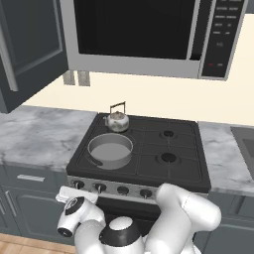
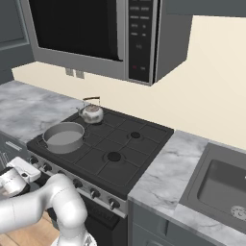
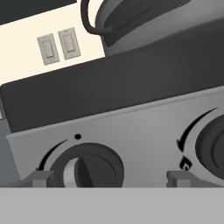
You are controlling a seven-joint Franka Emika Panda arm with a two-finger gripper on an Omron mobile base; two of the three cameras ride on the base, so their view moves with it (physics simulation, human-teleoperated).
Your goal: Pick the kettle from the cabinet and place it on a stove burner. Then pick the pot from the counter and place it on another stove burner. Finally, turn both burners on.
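The silver kettle (image 1: 117, 120) (image 2: 91, 114) stands on the back left burner of the black cooktop (image 1: 184, 171). The grey pot (image 1: 110, 149) (image 2: 64, 137) sits on the front left burner; its rim and dark handle show at the top of the hand view (image 3: 131, 22). My gripper (image 1: 73, 195) (image 2: 22, 169) (image 3: 111, 179) is open, low in front of the stove's knob panel. The leftmost knob (image 3: 85, 170) lies between my fingertips (image 3: 41, 178), off-centre to the left, with no contact visible. The cabinet (image 1: 20, 49) hangs at the upper left over the counter (image 1: 39, 134).
A second knob (image 3: 214, 148) lies right of my fingertips; several knobs (image 1: 123, 190) line the panel. The right burners (image 1: 168, 158) are bare. A microwave (image 1: 144, 34) hangs above the stove. A sink (image 2: 221, 187) lies to the right. Light switches (image 3: 59, 43) show behind.
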